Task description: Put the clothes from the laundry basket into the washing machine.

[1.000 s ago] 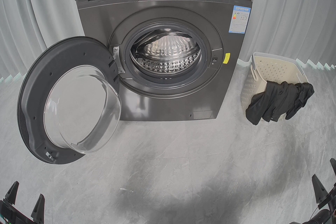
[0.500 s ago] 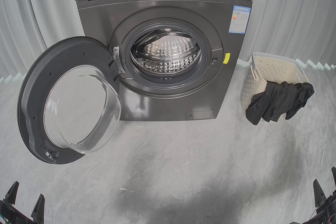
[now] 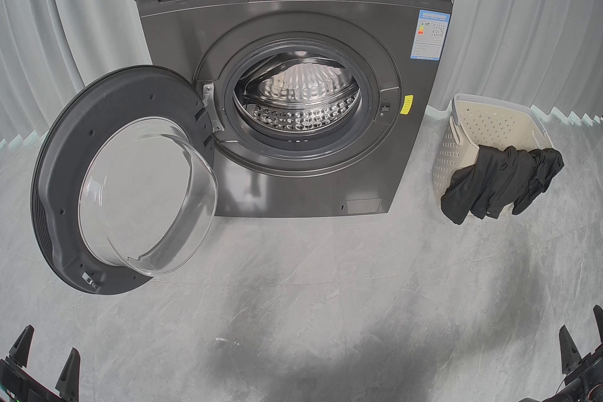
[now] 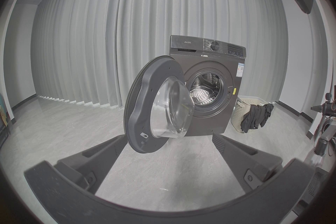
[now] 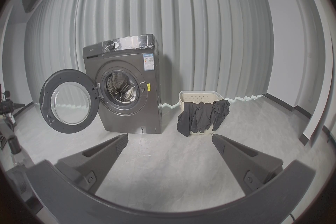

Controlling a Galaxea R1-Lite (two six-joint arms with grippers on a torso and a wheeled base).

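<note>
I see the big washing machine (image 3: 295,76) in the middle, its door (image 3: 125,183) swung wide to the left, with no clothes in it yet. The laundry basket (image 3: 449,158) sits just right of it, with the black clothes (image 3: 496,180) hanging over its near rim. My left gripper (image 3: 49,347) and right gripper (image 3: 581,331) hang near me, both spread wide and holding nothing, so the whole job is left.

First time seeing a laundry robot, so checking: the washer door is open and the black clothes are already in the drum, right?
Not quite. The door is open, but the black clothes hang over the rim of the laundry basket beside the washing machine, not in the drum, as the head view shows.
</note>
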